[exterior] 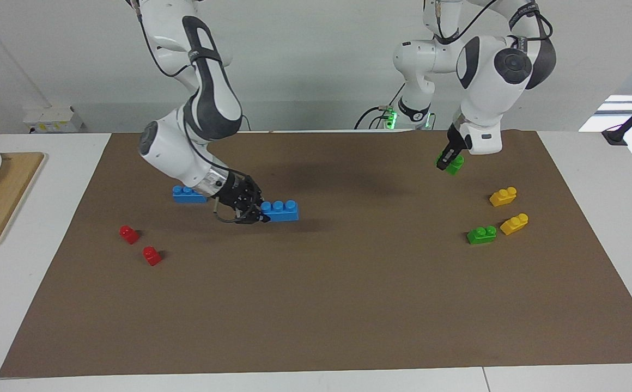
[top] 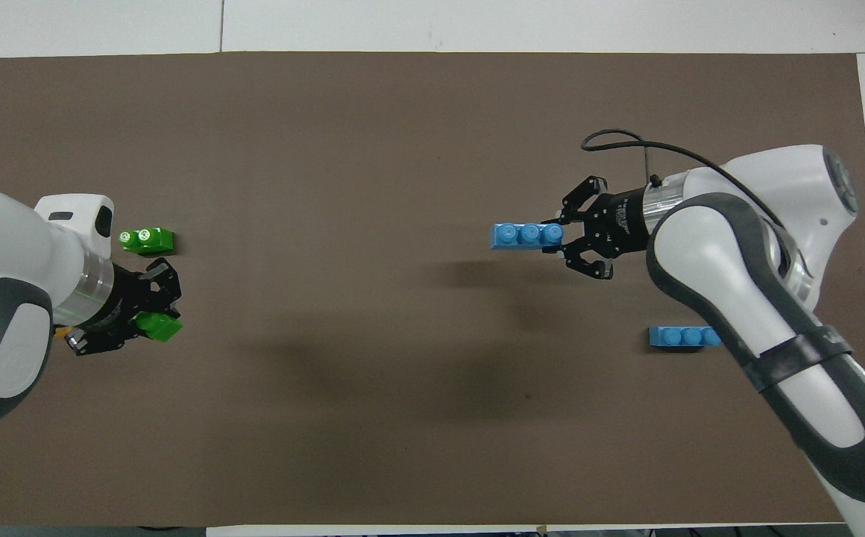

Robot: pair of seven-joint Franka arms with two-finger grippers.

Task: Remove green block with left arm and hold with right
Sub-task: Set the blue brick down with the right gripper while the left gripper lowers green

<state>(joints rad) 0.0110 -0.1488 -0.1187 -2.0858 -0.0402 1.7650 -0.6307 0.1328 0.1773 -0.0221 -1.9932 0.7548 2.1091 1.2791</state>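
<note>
Seen from above, a brown mat covers the table, and the left gripper is clamped on a green block over the mat's left-arm end. A second green brick lies on the mat near that gripper, farther from the robots. Over the mat's right-arm half, the right gripper grips one end of a blue brick; another blue brick lies on the mat nearer the robots, partly under the arm.
</note>
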